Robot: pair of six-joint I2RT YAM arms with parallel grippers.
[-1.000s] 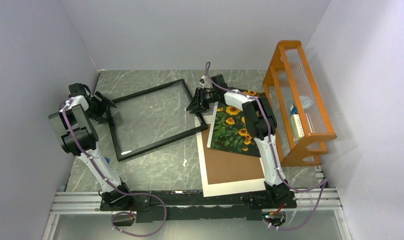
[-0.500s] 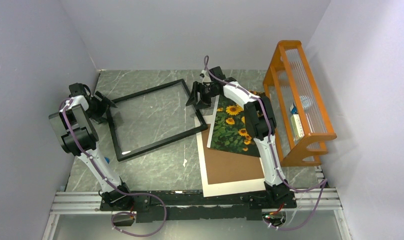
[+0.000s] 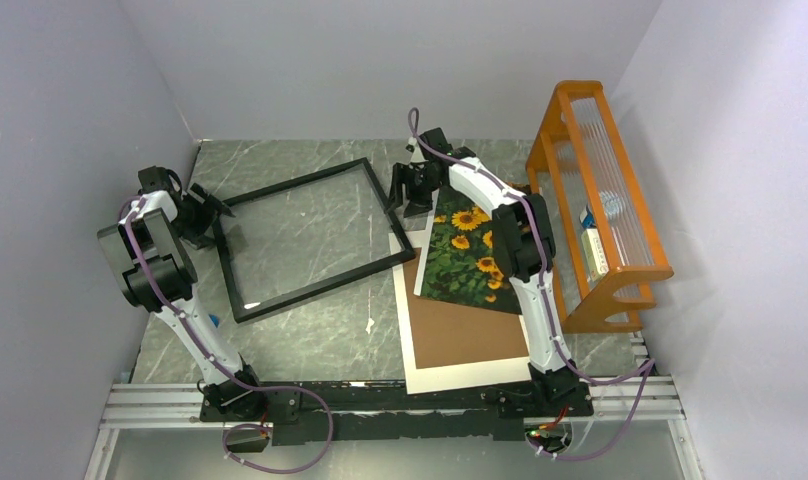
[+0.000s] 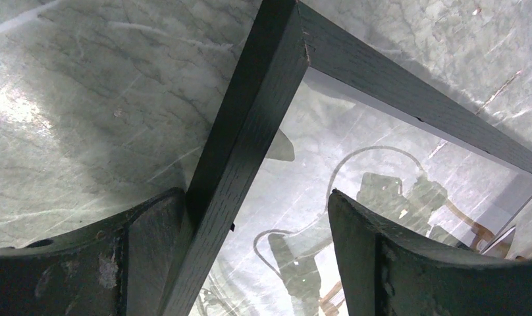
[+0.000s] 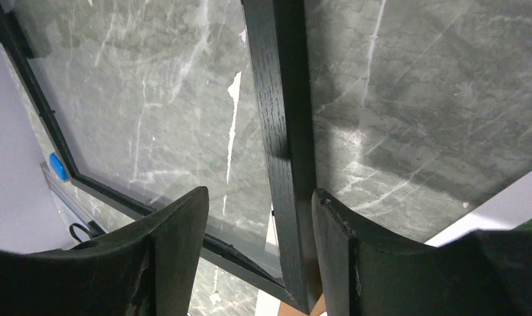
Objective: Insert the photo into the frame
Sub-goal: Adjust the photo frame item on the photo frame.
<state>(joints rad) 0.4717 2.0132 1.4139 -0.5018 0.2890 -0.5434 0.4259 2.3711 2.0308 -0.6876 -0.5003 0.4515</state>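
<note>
Black frame (image 3: 325,284) flat on grey marble table (image 3: 320,340), skewed; its near-R corner overlaps far-L corner of white sheet (image 3: 420,375). Brown board (image 3: 460,335) on that sheet, sunflower photo (image 3: 465,255) on board's far part, tilted. L gripper (image 3: 223,228) at frame's L rail, fingers apart. R gripper (image 3: 408,200) at frame's R rail, just beside photo's far-L corner. Orange rack (image 3: 620,275) by R wall.

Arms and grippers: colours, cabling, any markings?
White links, black joints on left arm and right arm, purple cable along each. Black left gripper and right gripper: two broad curved fingers, scuffed. No markings visible.
</note>
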